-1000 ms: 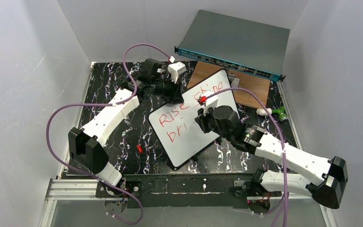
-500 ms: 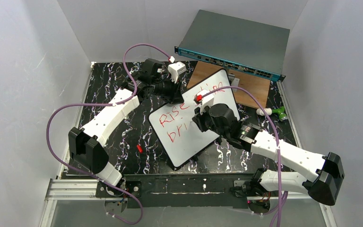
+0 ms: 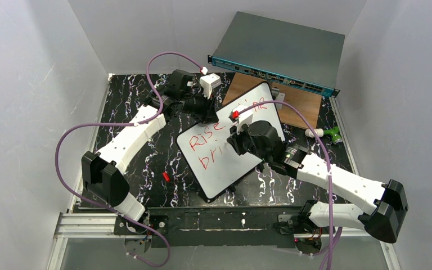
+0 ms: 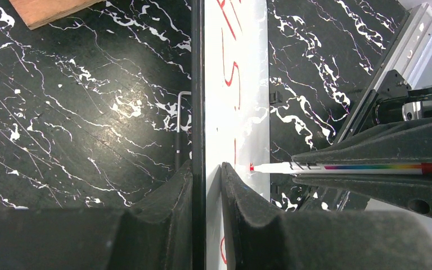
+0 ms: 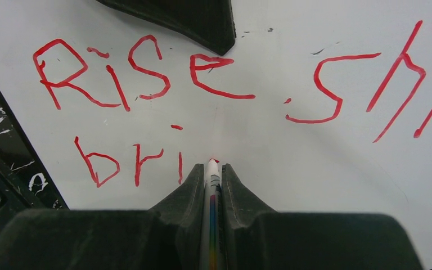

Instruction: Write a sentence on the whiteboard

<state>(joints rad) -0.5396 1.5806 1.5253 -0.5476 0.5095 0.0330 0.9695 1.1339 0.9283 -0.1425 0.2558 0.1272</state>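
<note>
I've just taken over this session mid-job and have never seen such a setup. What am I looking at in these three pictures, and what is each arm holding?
Two white robot arms are bolted at the near edge of a black marbled tabletop. The wide picture looks down from above and behind them; the other two come from a camera on each wrist, so the dark wedges at the bottom are that arm's own fingers. The left gripper is clamped on the edge of the large glossy white whiteboard. The right gripper pinches a white marker with a rainbow stripe, its red tip at the board. The red handwriting begins "Rise sh" above "bri". Behind are a grey metal box with a teal front and a brown wooden panel.
</note>
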